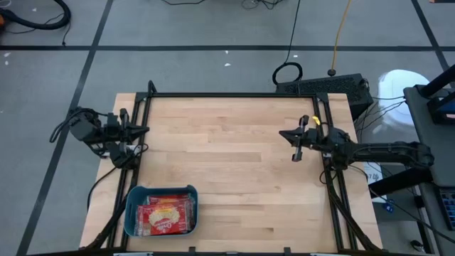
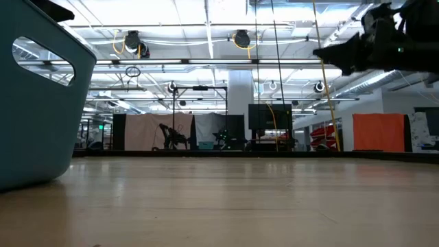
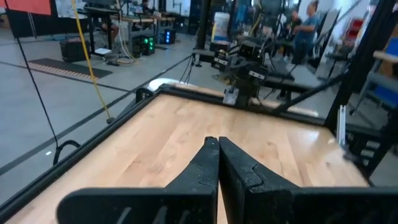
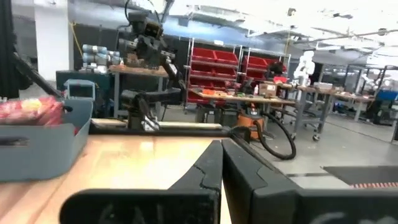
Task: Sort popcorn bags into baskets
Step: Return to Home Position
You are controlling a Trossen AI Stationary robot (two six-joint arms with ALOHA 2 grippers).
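The teal basket (image 1: 161, 210) stands at the table's near left corner. Red popcorn bags (image 1: 165, 215) lie flat in it, filling it. The low view shows only the basket's wall (image 2: 41, 103). In the right wrist view the bags (image 4: 31, 109) show above the basket's rim (image 4: 37, 140). My left gripper (image 1: 146, 129) is shut and hovers at the table's left edge, pointing right, with nothing in its fingers (image 3: 217, 142). My right gripper (image 1: 282, 134) is shut and hangs above the table's right part, pointing left, also with nothing in it (image 4: 221, 144).
Bare wooden tabletop (image 1: 227, 163) lies between the two grippers. A black frame rail (image 1: 234, 95) runs along the far edge and down both sides. Cables and a black box (image 1: 327, 85) lie on the floor beyond the far right corner. People (image 3: 305, 28) stand in the room behind.
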